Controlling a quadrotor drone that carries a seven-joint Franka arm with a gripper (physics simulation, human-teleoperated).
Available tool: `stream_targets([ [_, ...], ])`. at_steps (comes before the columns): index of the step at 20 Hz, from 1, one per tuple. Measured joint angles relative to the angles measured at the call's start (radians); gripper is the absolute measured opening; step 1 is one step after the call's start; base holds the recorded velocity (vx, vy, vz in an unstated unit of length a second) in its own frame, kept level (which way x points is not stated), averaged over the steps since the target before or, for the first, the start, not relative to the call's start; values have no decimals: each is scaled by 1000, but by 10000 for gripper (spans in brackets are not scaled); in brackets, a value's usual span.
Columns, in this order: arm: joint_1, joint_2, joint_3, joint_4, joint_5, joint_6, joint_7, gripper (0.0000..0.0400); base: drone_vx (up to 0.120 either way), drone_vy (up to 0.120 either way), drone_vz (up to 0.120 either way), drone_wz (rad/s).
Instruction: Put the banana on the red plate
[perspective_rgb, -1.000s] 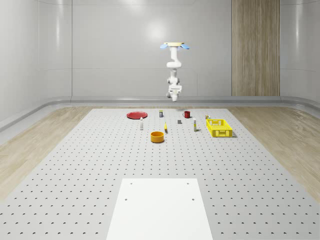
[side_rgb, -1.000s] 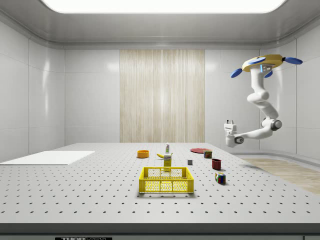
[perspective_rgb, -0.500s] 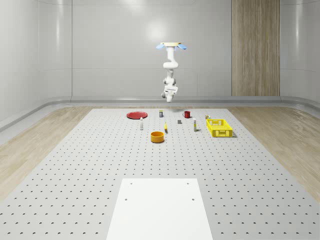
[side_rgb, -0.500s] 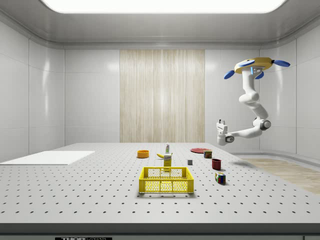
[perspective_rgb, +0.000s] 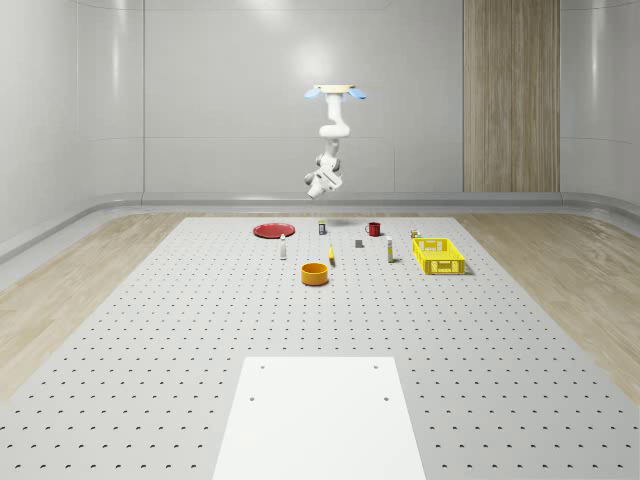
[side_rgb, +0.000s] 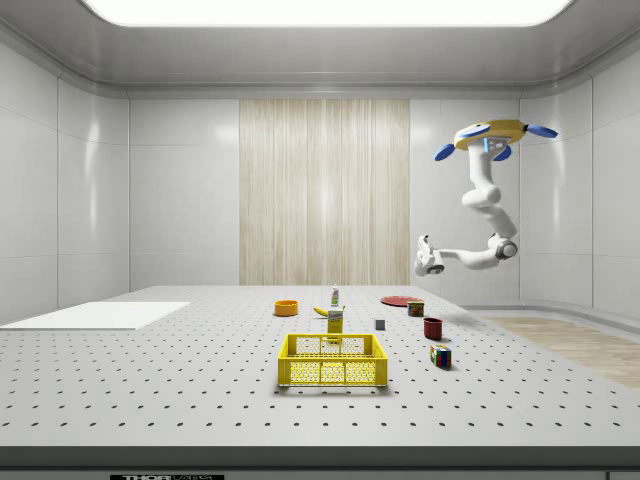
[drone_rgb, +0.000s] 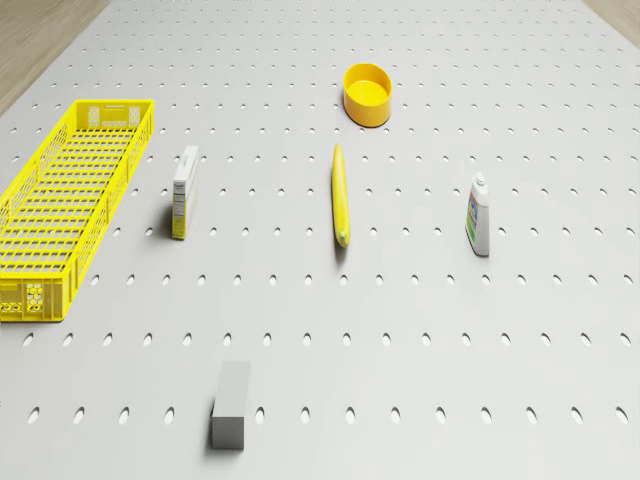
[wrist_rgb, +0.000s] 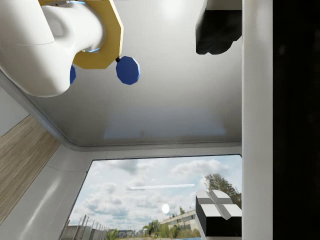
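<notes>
The banana (drone_rgb: 340, 195) lies flat on the perforated table, between the orange bowl (drone_rgb: 367, 94) and a grey block (drone_rgb: 231, 403); I also see the banana (perspective_rgb: 331, 255) in the whole-scene view and the banana (side_rgb: 321, 311) in the side view. The red plate (perspective_rgb: 272, 230) sits at the table's far end, toward the whole-scene view's left. The drone (perspective_rgb: 335, 92) hovers high over that far end. My gripper (side_rgb: 425, 258) hangs well above the table and points upward. It is open and holds nothing, its black fingertips (wrist_rgb: 218, 27) far apart.
A yellow basket (drone_rgb: 70, 200), a small carton (drone_rgb: 182, 190) and a white bottle (drone_rgb: 479, 215) stand around the banana. A red mug (side_rgb: 433, 327) and a coloured cube (side_rgb: 440, 355) sit near the far end. A white sheet (perspective_rgb: 320, 415) lies at the near end.
The drone and arm have moved toward the whole-scene view's left and the side view's left, a little lower. The gripper has tilted. The things on the table have not moved.
</notes>
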Motion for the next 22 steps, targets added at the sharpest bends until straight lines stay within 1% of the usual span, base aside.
stream_targets([
  [2,-51,-22,124,-97,-199,9,44,400,120,0,0,0],
  [5,-155,-64,315,-289,-539,9,145,400,120,0,0,0],
  [7,-246,-93,428,-415,-759,-12,232,400,120,0,0,0],
  [10,-407,-134,561,-554,-1025,-73,365,400,120,0,-120,0],
  [13,-561,-172,654,-628,-1192,-144,475,400,120,0,-120,0],
  [16,-678,-206,715,-662,-1282,-198,553,400,120,0,-120,0],
  [19,-758,-235,753,-677,-1327,-231,606,400,120,0,-120,0],
  [22,-810,-260,779,-683,-1347,-247,640,400,120,-120,-120,0],
])
